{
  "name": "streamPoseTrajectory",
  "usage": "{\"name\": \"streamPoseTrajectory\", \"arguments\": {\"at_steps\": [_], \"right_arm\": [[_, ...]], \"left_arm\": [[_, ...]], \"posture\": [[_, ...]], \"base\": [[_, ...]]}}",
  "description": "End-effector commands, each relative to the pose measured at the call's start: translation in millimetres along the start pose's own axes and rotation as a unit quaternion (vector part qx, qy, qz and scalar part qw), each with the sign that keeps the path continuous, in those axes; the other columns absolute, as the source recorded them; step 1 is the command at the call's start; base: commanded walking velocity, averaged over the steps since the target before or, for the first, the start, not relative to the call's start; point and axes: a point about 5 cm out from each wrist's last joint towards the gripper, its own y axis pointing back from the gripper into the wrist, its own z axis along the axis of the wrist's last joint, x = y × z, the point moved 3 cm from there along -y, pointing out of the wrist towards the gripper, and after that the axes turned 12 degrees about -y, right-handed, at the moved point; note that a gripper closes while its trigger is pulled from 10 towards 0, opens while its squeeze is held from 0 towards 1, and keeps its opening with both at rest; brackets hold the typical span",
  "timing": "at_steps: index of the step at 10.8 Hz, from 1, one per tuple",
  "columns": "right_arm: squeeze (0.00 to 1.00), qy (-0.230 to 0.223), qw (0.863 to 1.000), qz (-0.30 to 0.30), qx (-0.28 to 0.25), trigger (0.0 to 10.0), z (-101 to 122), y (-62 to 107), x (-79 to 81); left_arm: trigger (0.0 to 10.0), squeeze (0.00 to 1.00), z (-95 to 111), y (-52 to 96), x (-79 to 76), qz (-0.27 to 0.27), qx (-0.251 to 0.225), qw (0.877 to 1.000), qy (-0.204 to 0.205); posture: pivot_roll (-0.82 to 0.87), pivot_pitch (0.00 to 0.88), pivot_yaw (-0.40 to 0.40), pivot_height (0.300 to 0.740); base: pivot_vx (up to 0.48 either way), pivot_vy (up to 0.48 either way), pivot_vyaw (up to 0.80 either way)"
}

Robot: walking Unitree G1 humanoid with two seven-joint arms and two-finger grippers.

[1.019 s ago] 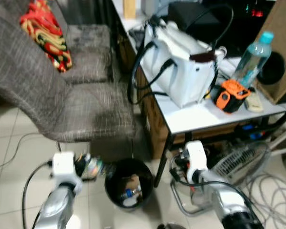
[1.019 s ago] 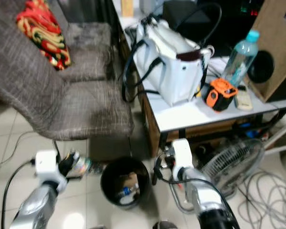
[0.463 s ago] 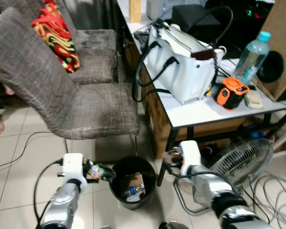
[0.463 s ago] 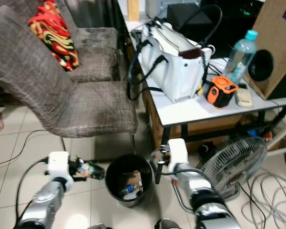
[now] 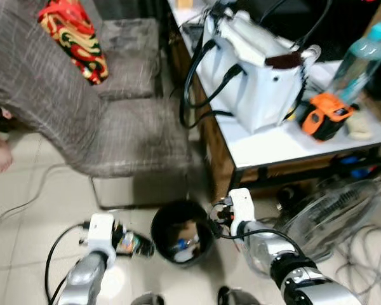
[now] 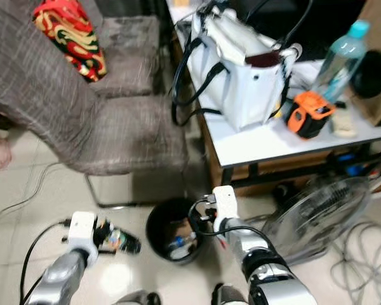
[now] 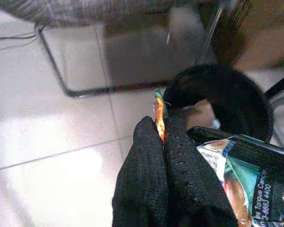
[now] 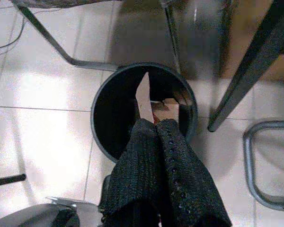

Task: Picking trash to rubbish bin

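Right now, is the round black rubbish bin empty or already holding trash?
Already holding trash: the round black rubbish bin has cardboard scraps inside.

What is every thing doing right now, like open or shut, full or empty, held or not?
Rubbish bin: open, upright, some trash inside.
Left gripper: shut on a cigarette pack, beside the bin.
Right gripper: shut on a cardboard scrap, over the bin.
White handbag: upright on the table, top open.
Water bottle: upright, capped.
Fan: on the floor; running or not, cannot tell.
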Motion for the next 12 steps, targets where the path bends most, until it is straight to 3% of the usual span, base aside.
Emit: {"name": "streamPoseTrajectory", "arguments": {"at_steps": [1, 4, 8, 11, 12], "right_arm": [[0.00, -0.007, 1.000, 0.006, -0.003, 10.0, 0, -0.5, 1.1], [0.00, -0.012, 0.999, 0.032, -0.017, 10.0, 15, -6.0, 20.0], [0.00, -0.040, 0.993, 0.103, -0.030, 10.0, 36, -14.3, 72.0], [0.00, -0.021, 0.994, 0.111, -0.013, 10.0, 26, -15.8, 82.3], [0.00, -0.042, 0.992, 0.118, -0.008, 10.0, 23, -16.1, 86.5]], "left_arm": [[10.0, 0.00, -12, 9.6, 7.2, 0.001, 0.009, 1.000, -0.007], [10.0, 0.00, -36, 39.0, 18.3, 0.010, 0.015, 1.000, -0.004], [10.0, 0.00, -44, 55.4, 17.6, 0.003, 0.022, 1.000, 0.002], [10.0, 0.00, -41, 66.7, 8.0, -0.040, 0.017, 0.999, 0.004], [10.0, 0.00, -46, 72.8, 7.2, -0.044, 0.025, 0.999, 0.006]], "posture": [[0.03, 0.243, 0.072, 0.740], [0.07, 0.265, 0.068, 0.740], [0.11, 0.276, 0.073, 0.740], [0.13, 0.289, 0.078, 0.740], [0.14, 0.296, 0.082, 0.740]], "base": [[0.000, 0.000, 0.00], [0.000, 0.000, 0.00], [0.000, 0.000, 0.00], [0.000, 0.000, 0.00], [0.000, 0.000, 0.00]]}}
